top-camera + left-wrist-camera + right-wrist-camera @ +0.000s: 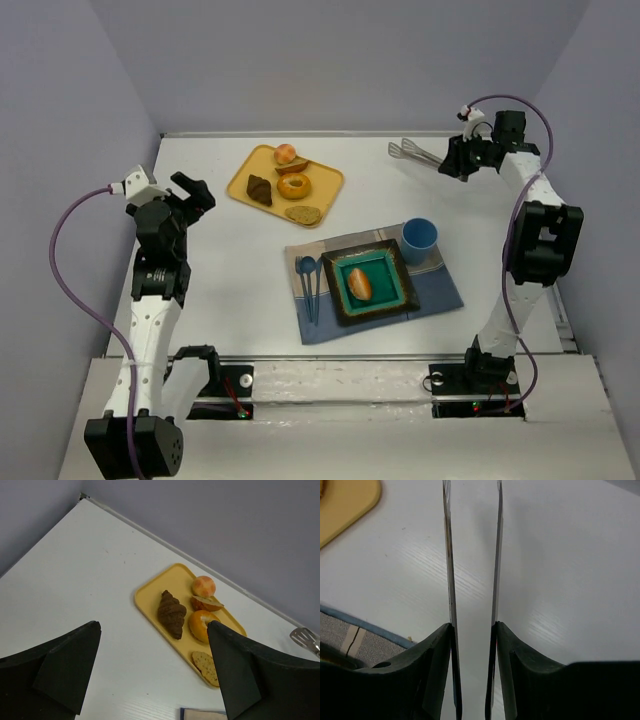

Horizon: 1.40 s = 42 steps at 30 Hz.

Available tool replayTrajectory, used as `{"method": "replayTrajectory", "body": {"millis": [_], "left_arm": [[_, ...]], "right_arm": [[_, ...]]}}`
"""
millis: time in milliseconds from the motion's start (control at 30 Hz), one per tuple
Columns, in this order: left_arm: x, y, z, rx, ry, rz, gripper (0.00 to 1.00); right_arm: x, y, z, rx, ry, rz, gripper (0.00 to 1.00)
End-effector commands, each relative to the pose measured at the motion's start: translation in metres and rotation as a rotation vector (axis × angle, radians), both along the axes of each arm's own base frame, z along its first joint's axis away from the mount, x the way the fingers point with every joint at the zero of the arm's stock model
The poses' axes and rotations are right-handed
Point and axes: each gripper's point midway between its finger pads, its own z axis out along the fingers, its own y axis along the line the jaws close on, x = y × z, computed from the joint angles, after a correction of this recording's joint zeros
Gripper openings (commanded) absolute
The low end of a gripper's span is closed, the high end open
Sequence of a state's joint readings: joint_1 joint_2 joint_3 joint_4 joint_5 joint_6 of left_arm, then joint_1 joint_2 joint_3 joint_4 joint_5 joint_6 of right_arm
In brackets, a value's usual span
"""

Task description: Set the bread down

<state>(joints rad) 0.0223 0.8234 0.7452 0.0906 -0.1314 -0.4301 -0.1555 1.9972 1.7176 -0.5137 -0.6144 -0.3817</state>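
Observation:
The bread [360, 284], a small golden-brown oval roll with a paler stripe, lies on the square teal plate [385, 268] on the placemat. It shows in neither wrist view. My right gripper [455, 160] is at the far right of the table, partly open around metal tongs [415, 152] that point left. In the right wrist view the two tong arms [449, 570] run straight out between my gripper's [472, 630] fingers, with nothing between their blades. My left gripper [195, 195] is open and empty above the table, left of the yellow tray; in its own view [152, 670] nothing lies between the fingers.
The yellow tray [240, 180] at the back holds a dark croissant [172, 614], a bagel [201, 624], a speckled slice [205, 663] and a round peach [203, 586]. A blue cup [419, 238] and blue fork and spoon [308, 280] sit on the placemat [440, 295].

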Motion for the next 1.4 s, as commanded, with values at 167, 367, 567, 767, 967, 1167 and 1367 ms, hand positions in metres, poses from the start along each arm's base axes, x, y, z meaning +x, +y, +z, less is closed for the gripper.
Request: {"method": "replayTrajectory", "body": {"millis": [167,367,567,767,967,1167,1367], "left_arm": [[0.008,0.007,0.008,0.025,-0.032,0.030,0.99],[0.013,0.006,0.006,0.026,-0.023,0.022,0.99],[0.016,0.006,0.003,0.024,-0.008,0.020,0.99],[0.010,0.004,0.010,0.024,-0.024,0.014,0.99],[0.001,0.007,0.013,0.012,-0.023,0.035,0.99],[-0.006,0.010,0.010,-0.014,-0.020,0.063,0.99],[-0.007,0.010,0.009,-0.028,-0.011,0.065,0.99]], "right_arm": [[0.033,0.008,-0.010,-0.033,-0.129,0.151,0.50],[0.016,0.009,-0.044,-0.064,-0.054,0.217,0.55],[0.015,-0.003,-0.067,-0.107,0.026,0.163,0.90],[0.015,-0.001,-0.035,-0.091,-0.018,0.141,1.00],[0.012,-0.016,0.066,-0.077,-0.211,-0.118,1.00],[-0.053,-0.055,0.137,0.042,-0.390,-0.616,1.00],[-0.154,-0.065,0.108,0.245,-0.336,-0.949,1.00]]}}
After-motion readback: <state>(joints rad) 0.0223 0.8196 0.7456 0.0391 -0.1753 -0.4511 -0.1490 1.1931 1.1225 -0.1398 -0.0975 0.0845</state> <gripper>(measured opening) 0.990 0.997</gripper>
